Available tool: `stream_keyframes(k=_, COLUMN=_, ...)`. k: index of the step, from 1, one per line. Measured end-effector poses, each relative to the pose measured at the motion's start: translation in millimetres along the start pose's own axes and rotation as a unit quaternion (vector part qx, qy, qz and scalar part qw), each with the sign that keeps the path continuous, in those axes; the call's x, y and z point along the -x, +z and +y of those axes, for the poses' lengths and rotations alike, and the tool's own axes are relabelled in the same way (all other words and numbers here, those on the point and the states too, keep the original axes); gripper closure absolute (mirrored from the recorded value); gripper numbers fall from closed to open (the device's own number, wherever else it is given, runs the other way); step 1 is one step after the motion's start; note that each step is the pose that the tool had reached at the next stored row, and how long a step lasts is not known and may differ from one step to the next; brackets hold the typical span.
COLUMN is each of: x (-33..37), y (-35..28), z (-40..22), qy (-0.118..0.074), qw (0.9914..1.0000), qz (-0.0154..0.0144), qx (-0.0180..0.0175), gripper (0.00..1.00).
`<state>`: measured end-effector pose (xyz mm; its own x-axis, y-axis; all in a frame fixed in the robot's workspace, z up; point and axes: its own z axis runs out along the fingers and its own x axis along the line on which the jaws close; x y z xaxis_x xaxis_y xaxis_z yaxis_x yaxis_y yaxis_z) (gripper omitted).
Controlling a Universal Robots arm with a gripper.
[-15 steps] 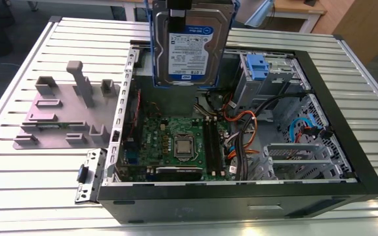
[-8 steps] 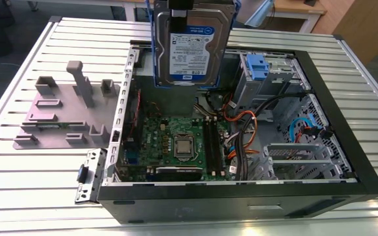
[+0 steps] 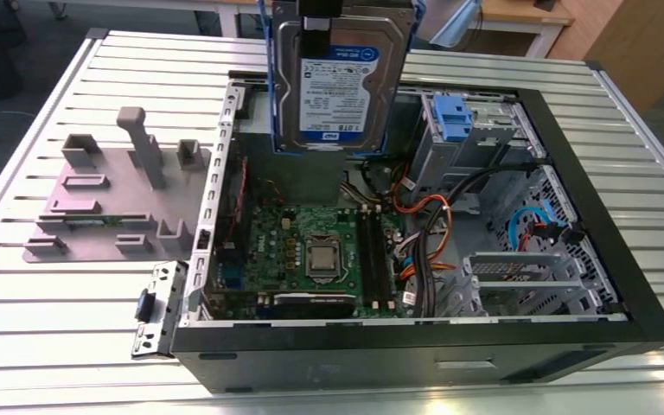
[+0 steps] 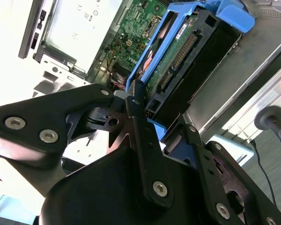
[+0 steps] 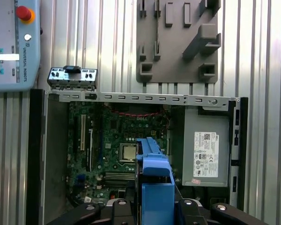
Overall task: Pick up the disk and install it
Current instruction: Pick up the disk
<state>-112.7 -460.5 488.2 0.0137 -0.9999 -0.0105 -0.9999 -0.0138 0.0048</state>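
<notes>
Disk (image 3: 344, 86) hangs below the pincer (image 4: 152, 115) clenched on its upper end, long axis vertical, over the open computer case (image 3: 609, 285).

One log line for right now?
gripper: shut on disk | disk: held upright over open computer case | install: not yet done

Silver disk (image 3: 349, 36), white-blue label (image 3: 339, 95), blue frame (image 5: 155, 192); grey stand (image 3: 101, 212); green motherboard (image 3: 297, 242).

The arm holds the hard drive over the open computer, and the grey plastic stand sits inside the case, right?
Not quite: the grey stand sits on the table outside the computer case, at the exterior view's left. The gripper does hold the disk over the case.
</notes>
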Motion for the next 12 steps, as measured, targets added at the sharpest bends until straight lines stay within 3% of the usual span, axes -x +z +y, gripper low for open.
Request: stream_keyframes(k=12, x=0.0, y=0.0, z=-2.4, qy=0.000, qw=1.00000, qz=0.0003, qx=0.0000, gripper=0.64)
